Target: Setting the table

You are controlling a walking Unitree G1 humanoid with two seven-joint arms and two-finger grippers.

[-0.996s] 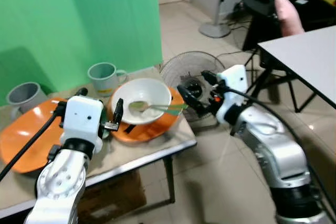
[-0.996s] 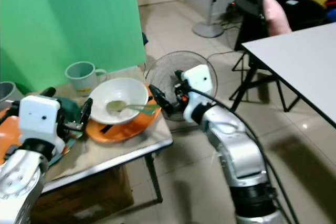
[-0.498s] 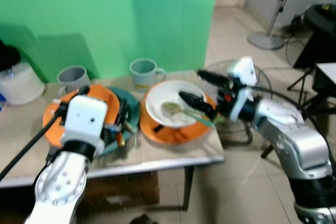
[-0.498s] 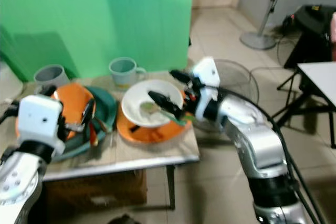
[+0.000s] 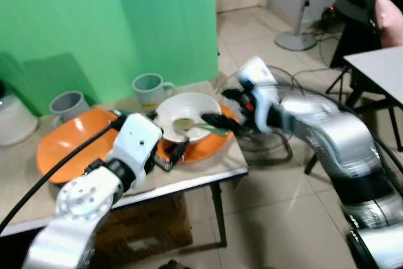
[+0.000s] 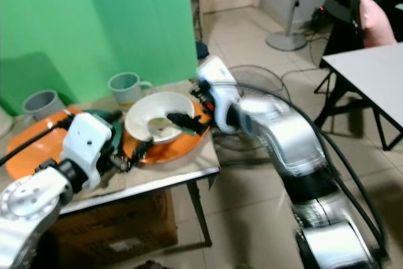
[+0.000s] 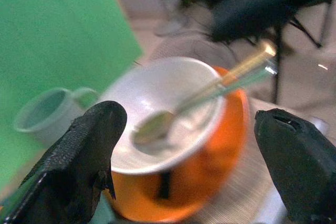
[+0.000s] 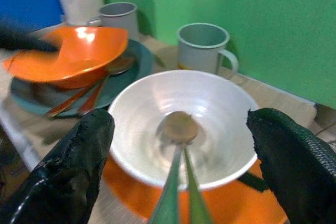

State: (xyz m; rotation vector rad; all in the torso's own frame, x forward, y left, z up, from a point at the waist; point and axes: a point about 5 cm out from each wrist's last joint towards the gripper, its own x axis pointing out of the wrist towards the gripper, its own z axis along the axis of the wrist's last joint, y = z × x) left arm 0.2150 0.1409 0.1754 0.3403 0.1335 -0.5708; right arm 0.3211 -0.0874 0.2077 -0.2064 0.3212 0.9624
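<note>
Table [image 5: 208, 171] edge nearest. Left gripper [image 5: 178, 149] at near rim of orange plate [image 5: 208, 146], fingers spread, empty. White bowl [image 5: 189, 113] sits on that plate, spoon [image 5: 189, 124] resting inside bowl. Right gripper [image 5: 220, 121] at bowl's far-right rim, fingers apart above spoon handle, not clamped. Advice: close squarely on handle, lift straight up, avoid tipping bowl. Green mug [image 5: 148, 88] behind bowl.

On my feed, table stock: white bowl [image 5: 187, 113], upright, seated on an orange plate [image 5: 204, 146] near the table's [image 5: 208, 174] right edge. A spoon [image 8: 177, 128] lies in it, bowl-end down, green handle over the rim. Behind stand a pale green mug [image 5: 149, 89] and a grey mug [image 5: 67, 105]. I log an orange bowl [image 5: 66, 146], tilted, to the left.
</note>
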